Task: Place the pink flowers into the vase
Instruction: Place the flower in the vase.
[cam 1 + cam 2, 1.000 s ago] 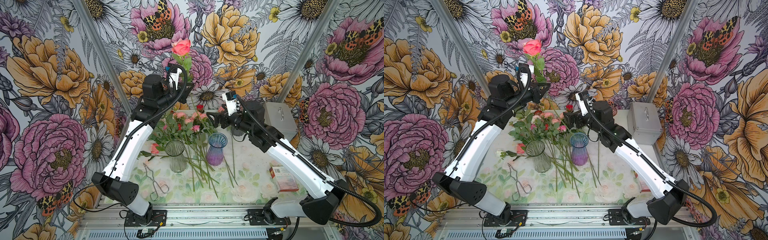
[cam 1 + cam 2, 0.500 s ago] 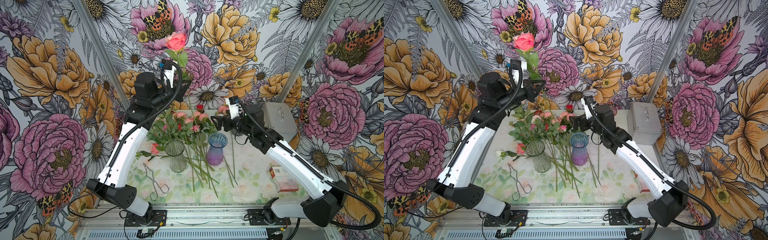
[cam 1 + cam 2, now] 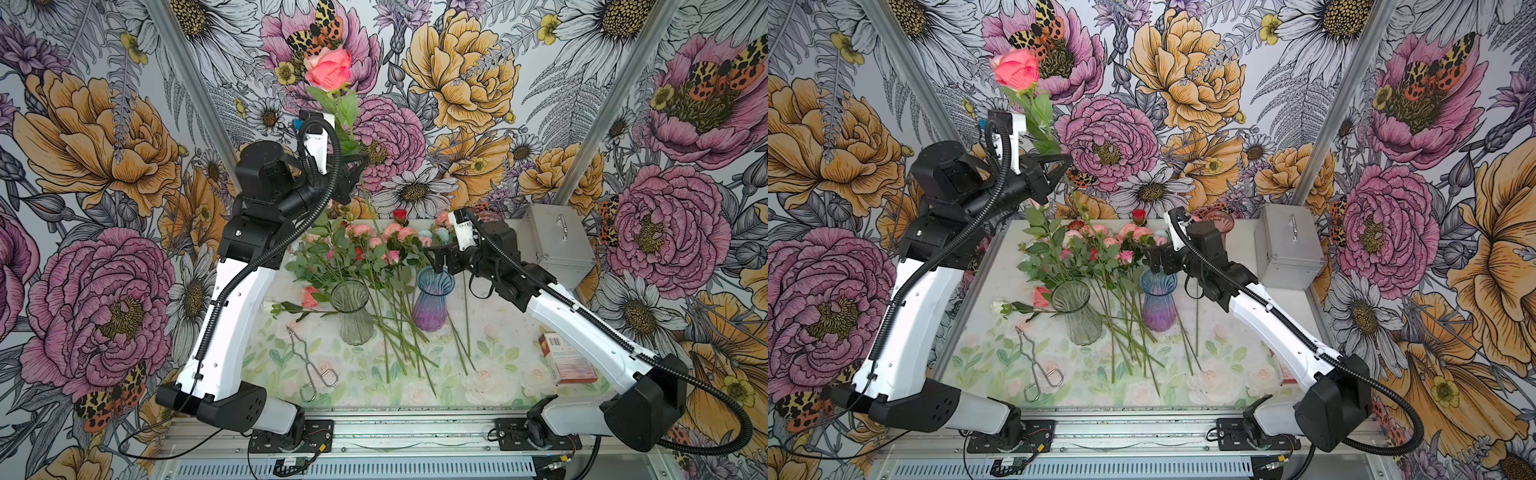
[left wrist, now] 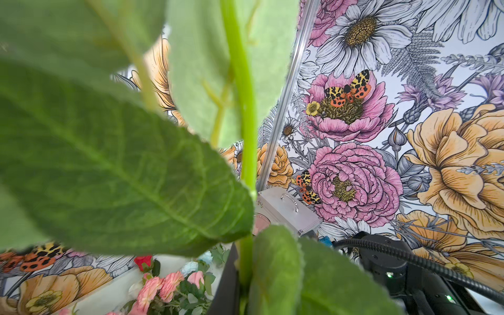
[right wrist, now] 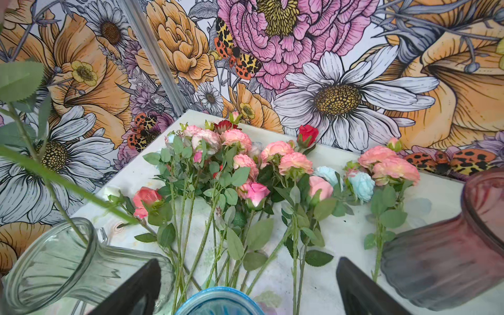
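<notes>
While your left end effector (image 3: pixel 356 166) clamps the rose (image 3: pixel 328 68) by its stem high over the counter (image 3: pixel 498 357) and your right end effector (image 3: pixel 436 258) gapes wide, the long stem's tip could swing past the vase (image 3: pixel 351 307) mouth or topple it.

Walls (image 3: pixel 104 137) of bold flower print, silver corner posts (image 3: pixel 199 104), pale flowered tabletop (image 3: pixel 357 390), metal rail (image 3: pixel 415 428) in front.

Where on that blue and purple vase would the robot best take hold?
Probably the narrow neck just under the flared rim of the blue and purple vase, coming in level from the right arm's side. It stands upright, and most loose flower stems lie on its other side.
</notes>
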Available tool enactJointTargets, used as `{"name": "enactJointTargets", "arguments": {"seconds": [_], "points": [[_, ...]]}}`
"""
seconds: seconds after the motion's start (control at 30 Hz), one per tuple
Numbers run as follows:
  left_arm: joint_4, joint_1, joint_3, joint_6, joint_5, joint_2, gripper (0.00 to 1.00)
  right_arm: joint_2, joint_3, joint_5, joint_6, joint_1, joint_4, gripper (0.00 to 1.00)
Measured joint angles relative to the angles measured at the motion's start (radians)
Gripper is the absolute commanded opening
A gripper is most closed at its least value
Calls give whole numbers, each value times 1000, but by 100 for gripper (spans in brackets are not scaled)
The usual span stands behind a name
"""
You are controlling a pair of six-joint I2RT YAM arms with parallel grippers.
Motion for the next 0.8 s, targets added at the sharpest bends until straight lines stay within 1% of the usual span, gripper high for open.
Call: {"name": "enactJointTargets", "arguments": {"seconds": [0.17, 0.43, 0.63, 0.8], "points": [[-93, 44, 0, 24, -46, -82, 0, 18, -7, 0, 3, -5, -2, 99], [-186, 79, -50, 72, -132, -199, 0, 37, -7, -3, 7, -9, -1, 99], [-214, 80, -146, 91, -161, -250, 0, 37, -7, -7, 11, -34, -2, 99], [-235, 80, -221, 98, -174, -258, 0, 38, -7, -12, 11, -45, -2, 99]]}}
